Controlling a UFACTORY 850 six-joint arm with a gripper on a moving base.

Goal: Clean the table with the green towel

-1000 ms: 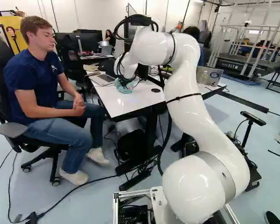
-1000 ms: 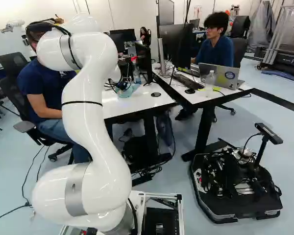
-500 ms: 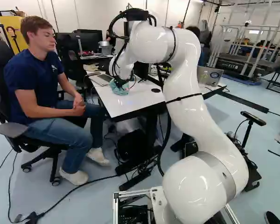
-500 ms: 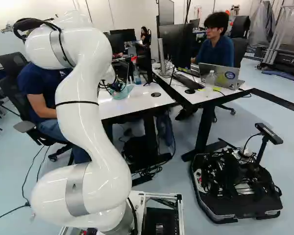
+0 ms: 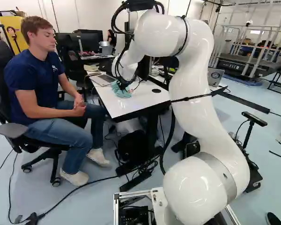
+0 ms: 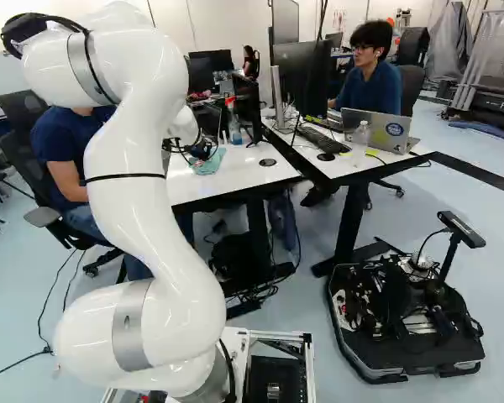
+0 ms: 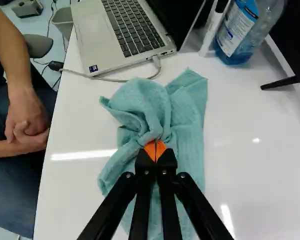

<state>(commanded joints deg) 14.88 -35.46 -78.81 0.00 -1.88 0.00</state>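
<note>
Take the silver laptop (image 7: 120, 30) as your reference; it stands open on the white table (image 7: 65, 190), keyboard exposed. The green towel (image 7: 187, 120) is on the same tabletop, near the laptop on the side toward your arm, and apart from it. One part of the cloth is spread out; the rest is bunched into folds.

You have the gripper (image 5: 123, 84) at that bunch. In the wrist view, the gripper (image 7: 155, 150) is clenched, with a fold of the towel pinched between its orange pads (image 7: 150, 149). The white arm (image 5: 192, 84) reaches out over the tabletop toward the laptop.

A pale cable (image 7: 121, 80) is plugged into the laptop's side, on the edge facing the towel, and runs along that edge to the table's border. Just beside the laptop's screen, note a white marker-like stick (image 7: 210, 30) with a black end, and next to it a clear bottle (image 7: 237, 37) holding blue liquid. Well apart from the laptop, past the towel, a round black grommet (image 5: 156, 90) is set in the tabletop.

A seated person (image 5: 42, 89) is at the table's edge on the laptop's side, hands (image 7: 27, 117) clasped, apart from both laptop and towel. A grey bin (image 7: 64, 22) stands off the table edge, near the laptop.
</note>
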